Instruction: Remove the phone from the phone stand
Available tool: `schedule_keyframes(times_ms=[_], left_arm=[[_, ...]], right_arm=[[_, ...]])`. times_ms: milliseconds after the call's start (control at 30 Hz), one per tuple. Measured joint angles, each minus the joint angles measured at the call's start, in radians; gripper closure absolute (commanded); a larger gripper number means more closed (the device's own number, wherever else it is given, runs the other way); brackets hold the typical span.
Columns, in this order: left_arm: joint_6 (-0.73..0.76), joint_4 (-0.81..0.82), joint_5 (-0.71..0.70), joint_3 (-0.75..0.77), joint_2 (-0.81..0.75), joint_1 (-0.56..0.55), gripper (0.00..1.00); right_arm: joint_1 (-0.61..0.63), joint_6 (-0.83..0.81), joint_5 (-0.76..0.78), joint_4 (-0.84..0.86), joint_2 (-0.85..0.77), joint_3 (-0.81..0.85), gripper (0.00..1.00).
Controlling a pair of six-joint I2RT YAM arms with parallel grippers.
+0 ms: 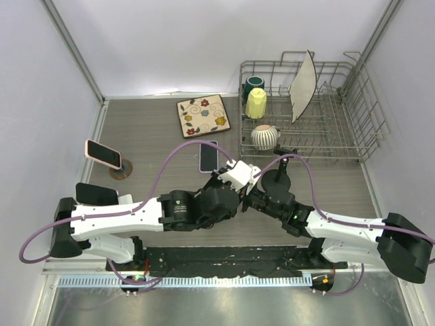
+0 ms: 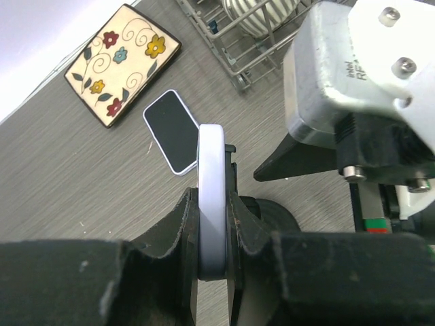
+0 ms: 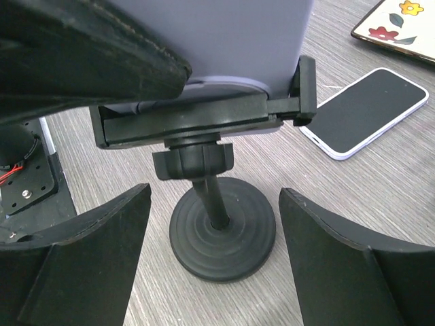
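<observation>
A lavender phone point(image 3: 224, 41) stands upright in the clamp point(image 3: 197, 122) of a black phone stand, whose round base point(image 3: 223, 234) rests on the wood-grain table. My left gripper point(image 2: 212, 198) is shut on the phone point(image 2: 211, 159), one finger on each face, and the phone's lower end still sits in the clamp. My right gripper point(image 3: 214, 204) is open, well above the table. Its fingers reach toward the stand without touching it. From above, both wrists point(image 1: 238, 178) crowd together and hide the phone and its stand.
A second phone point(image 1: 209, 156) lies flat, screen up, just beyond the grippers. Behind it is a floral tile point(image 1: 204, 116). A pink phone point(image 1: 102, 154) leans on a brown stand at the left. A dish rack point(image 1: 340, 136) with cups and a plate fills the back right. What looks like another black stand point(image 1: 278, 178) is beside the right wrist.
</observation>
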Motion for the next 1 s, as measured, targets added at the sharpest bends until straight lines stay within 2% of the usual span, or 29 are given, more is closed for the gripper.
schedule_keyframes(times_ms=[233,333,367,533,567,667,1000], left_arm=[[-0.002,0.008,0.017,0.000,-0.001,0.000,1.00],[-0.006,0.008,0.026,-0.003,-0.006,0.000,1.00],[-0.010,0.008,0.031,-0.005,-0.010,0.000,1.00],[-0.019,0.009,0.047,-0.011,-0.026,0.005,1.00],[-0.020,0.009,0.048,-0.013,-0.028,0.006,1.00],[-0.019,0.014,0.052,-0.016,-0.032,0.008,1.00],[-0.023,0.014,0.045,-0.023,-0.043,0.012,1.00]], right_arm=[[0.000,-0.007,0.003,0.059,0.045,0.001,0.34],[0.000,-0.013,0.008,0.077,0.064,0.002,0.44],[0.000,-0.015,0.014,0.082,0.067,0.002,0.51],[0.005,-0.023,0.019,0.093,0.071,0.005,0.70],[0.005,-0.022,0.019,0.095,0.072,0.005,0.81],[0.013,-0.021,0.012,0.102,0.074,0.007,1.00],[0.020,-0.031,0.042,0.102,0.074,0.007,0.99]])
